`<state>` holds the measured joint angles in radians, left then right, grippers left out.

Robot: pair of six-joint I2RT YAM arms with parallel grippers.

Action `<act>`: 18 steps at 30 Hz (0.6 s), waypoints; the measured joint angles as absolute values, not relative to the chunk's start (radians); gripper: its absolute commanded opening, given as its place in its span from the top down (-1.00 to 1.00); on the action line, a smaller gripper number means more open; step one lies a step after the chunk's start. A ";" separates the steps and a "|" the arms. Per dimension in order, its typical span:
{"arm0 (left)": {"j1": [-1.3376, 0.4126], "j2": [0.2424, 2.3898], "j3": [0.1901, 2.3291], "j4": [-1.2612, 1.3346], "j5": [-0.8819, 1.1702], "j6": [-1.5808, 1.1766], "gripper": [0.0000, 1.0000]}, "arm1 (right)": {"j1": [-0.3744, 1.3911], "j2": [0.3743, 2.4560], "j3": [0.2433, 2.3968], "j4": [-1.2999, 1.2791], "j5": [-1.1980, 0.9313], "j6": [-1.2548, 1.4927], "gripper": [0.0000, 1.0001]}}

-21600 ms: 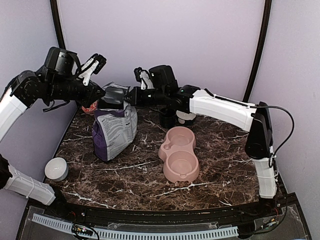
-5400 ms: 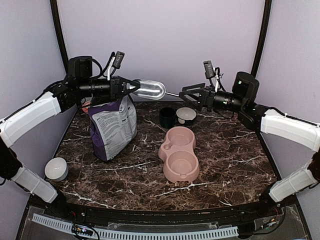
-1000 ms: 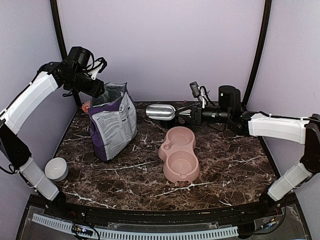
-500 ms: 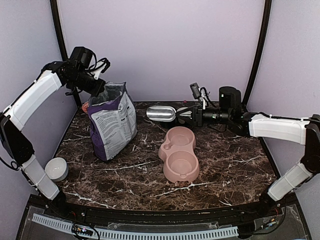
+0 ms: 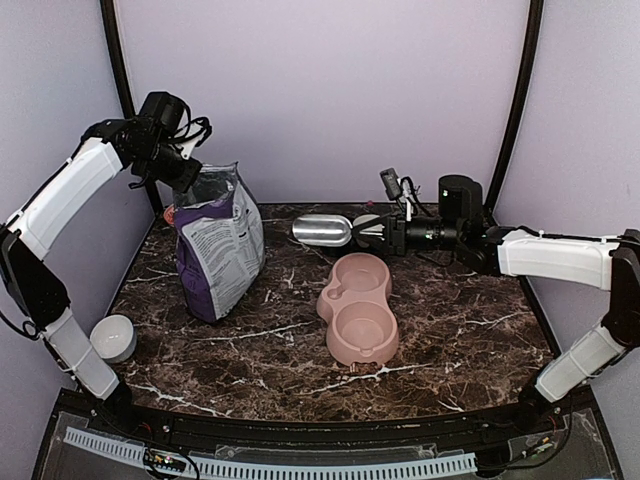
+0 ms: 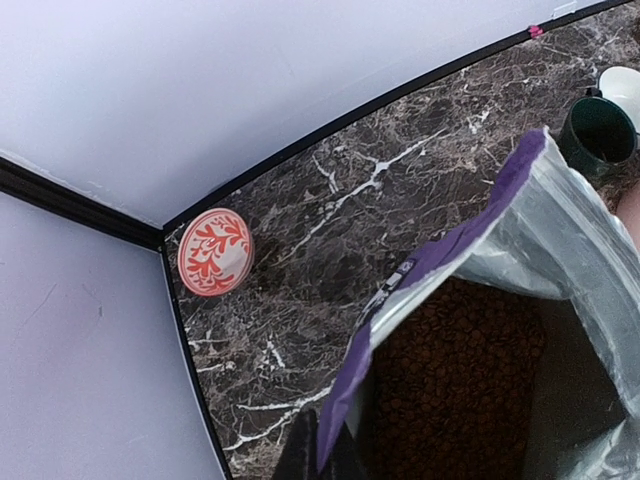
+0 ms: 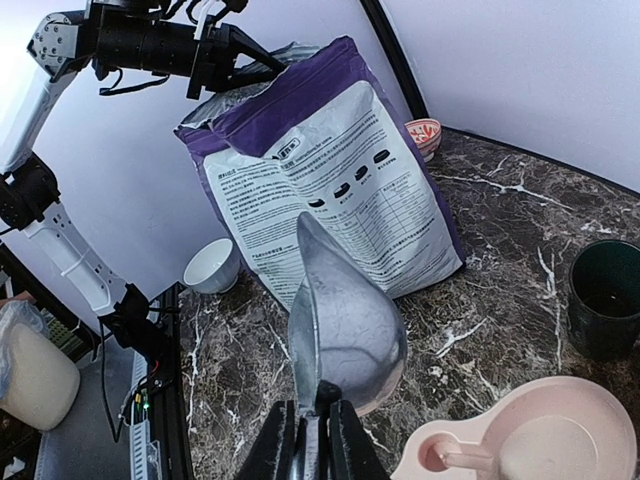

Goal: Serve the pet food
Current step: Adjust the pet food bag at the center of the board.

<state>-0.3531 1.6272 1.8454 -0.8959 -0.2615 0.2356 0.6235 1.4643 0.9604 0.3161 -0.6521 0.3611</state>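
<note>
Left gripper (image 5: 192, 180): half a second ago it hung just above the bag, jaws apart. Now I see it clamped shut on the purple top edge, at the mouth's 9 o'clock side.
Kibble bag (image 5: 220, 252): it stands at 10 o'clock on the marble table (image 5: 460, 340). Its top has been drawn slightly toward 9 o'clock, so it looks narrower than before.
Right gripper (image 5: 375, 232): unchanged, closed on the handle of the metal scoop (image 5: 322, 228). The scoop is held level above the table at 12 o'clock, its bowl pointing to 9 o'clock.
Pet food (image 6: 455, 380): only my left wrist camera shows it, a dark brown heap of pellets deep inside the open bag. The top view shows just the bag's printed face.
Pink double bowl (image 5: 358, 310): sits near the table's centre, with no kibble in either cup that I can see.
Right wrist view: the scoop's hollow (image 7: 345, 325) is bare metal, and a dark green cup (image 7: 605, 297) stands at 3 o'clock.
Left wrist view: a red-patterned dish (image 6: 214, 252) lies in the far corner behind the bag.
White bowl (image 5: 112, 337): at 8 o'clock, well apart from the bag.
</note>
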 measured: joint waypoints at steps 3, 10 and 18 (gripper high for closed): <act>-0.346 1.627 1.851 -0.917 -0.292 0.250 1.00 | 0.624 1.464 0.960 0.318 -0.656 0.362 1.00; -0.326 1.625 1.860 -0.934 -0.361 0.292 1.00 | 0.624 1.475 0.961 0.324 -0.664 0.368 1.00; -0.318 1.621 1.881 -0.936 -0.466 0.379 1.00 | 0.623 1.512 0.989 0.331 -0.686 0.376 1.00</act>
<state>-0.3180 1.6207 1.8809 -0.9360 -0.4664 0.3794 0.6231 1.5120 0.9886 0.3313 -0.6861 0.3756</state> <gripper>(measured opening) 0.008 0.105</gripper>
